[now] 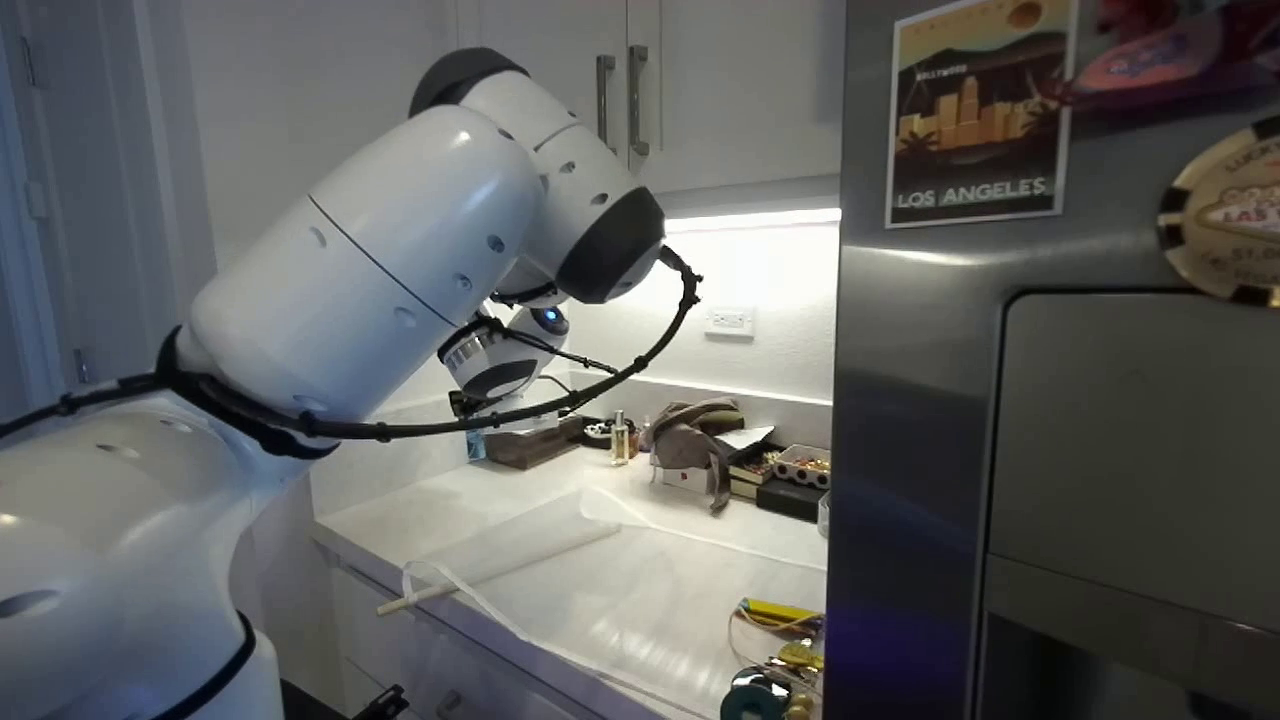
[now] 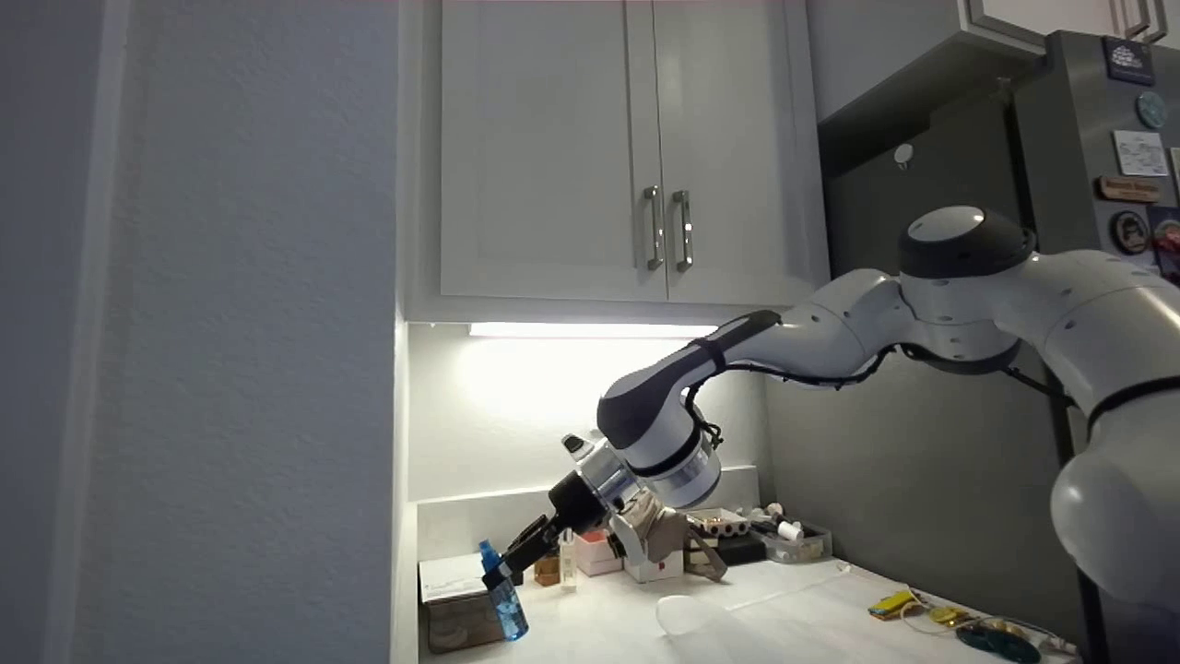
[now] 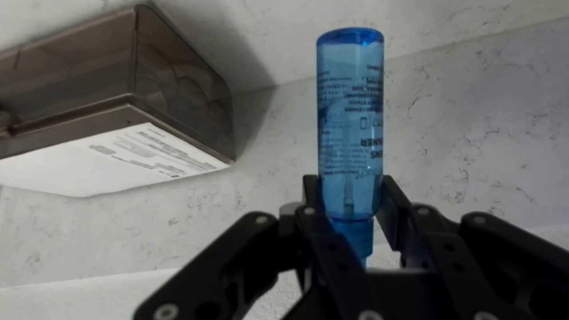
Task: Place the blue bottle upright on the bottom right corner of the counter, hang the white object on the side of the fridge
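The arm (image 1: 370, 260) is formed of rounded, glossy white segments (image 2: 816, 337) with dark grey caps (image 1: 612, 248) and small recessed holes (image 1: 495, 243). A black cable (image 1: 385, 431) is held along it by black bands (image 2: 709, 355). A small blue light (image 1: 551, 315) and a silvery ring (image 2: 689, 481) are seen. The gripper (image 3: 351, 191) is built of black links (image 3: 213, 275) fastened with round grey screws (image 3: 166, 311).

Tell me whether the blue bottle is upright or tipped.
Tilted, neck end up: in an exterior view the blue bottle leans, held by the gripper.
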You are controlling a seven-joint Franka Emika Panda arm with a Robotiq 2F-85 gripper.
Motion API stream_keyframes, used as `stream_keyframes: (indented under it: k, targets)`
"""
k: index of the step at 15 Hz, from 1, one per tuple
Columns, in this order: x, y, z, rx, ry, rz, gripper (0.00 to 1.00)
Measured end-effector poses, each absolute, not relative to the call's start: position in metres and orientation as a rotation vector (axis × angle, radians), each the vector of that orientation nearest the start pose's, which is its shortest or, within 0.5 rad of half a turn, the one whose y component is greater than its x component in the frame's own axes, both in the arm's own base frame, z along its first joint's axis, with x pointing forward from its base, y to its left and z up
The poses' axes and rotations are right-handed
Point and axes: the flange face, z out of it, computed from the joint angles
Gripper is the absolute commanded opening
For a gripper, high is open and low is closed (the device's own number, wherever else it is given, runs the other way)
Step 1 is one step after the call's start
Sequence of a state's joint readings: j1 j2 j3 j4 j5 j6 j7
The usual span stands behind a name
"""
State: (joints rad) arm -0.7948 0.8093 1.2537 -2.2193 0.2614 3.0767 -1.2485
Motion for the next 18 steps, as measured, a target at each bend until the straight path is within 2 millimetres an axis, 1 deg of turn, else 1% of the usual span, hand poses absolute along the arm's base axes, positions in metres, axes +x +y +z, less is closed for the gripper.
stream_keyframes:
  k: [4,7,12,18]
  targets:
    - [0.551,0.220,0.277,-1.990,-1.307,-0.963,0.10]
    - [0.553,0.225,0.271,-1.948,-1.310,-0.974,0.10]
    - [0.565,0.228,0.260,-1.909,-1.293,-1.001,0.10]
    - [0.584,0.225,0.246,-1.888,-1.246,-1.005,0.10]
